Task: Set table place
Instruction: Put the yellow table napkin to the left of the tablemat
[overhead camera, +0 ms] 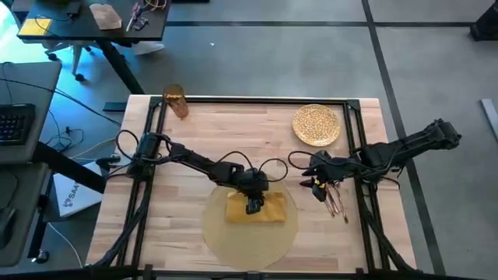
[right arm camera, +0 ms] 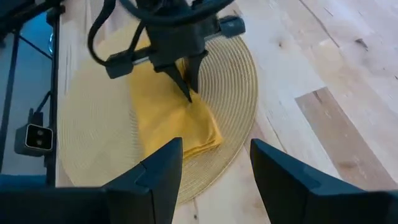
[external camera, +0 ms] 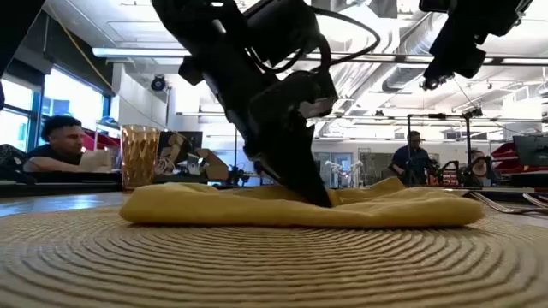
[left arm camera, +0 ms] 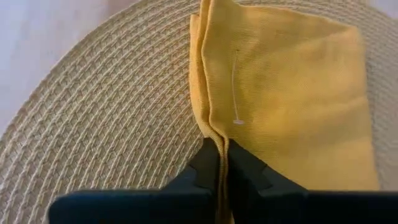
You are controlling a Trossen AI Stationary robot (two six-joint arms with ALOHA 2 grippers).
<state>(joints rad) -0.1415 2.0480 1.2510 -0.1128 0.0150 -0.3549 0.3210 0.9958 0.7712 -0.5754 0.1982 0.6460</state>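
A folded yellow napkin (overhead camera: 257, 210) lies on the round tan woven placemat (overhead camera: 226, 237) near the table's front edge. My left gripper (overhead camera: 254, 205) stands over the napkin, shut on it. My right gripper (right arm camera: 214, 171) hangs open above the table to the right of the placemat, with nothing between its fingers. Copper cutlery (overhead camera: 336, 201) lies on the wood just beside it. The gold speckled plate (overhead camera: 317, 124) sits at the far right. The amber cup (overhead camera: 176, 103) stands at the far left edge. My left gripper pinches a raised ridge of the napkin's layered edge (left arm camera: 217, 134) between its two fingers, several layers together. The fingers (external camera: 315, 190) come from above, pointing down, and lie along that edge. The napkin (external camera: 300, 207) rests flat on the placemat (left arm camera: 112, 112).
A black rail frame (overhead camera: 152, 132) runs around the wooden tabletop. Bare wood lies between the placemat and the plate. People sit and stand in the room beyond the table (external camera: 60, 141). A dark desk with a keyboard (overhead camera: 15, 124) stands off to the left.
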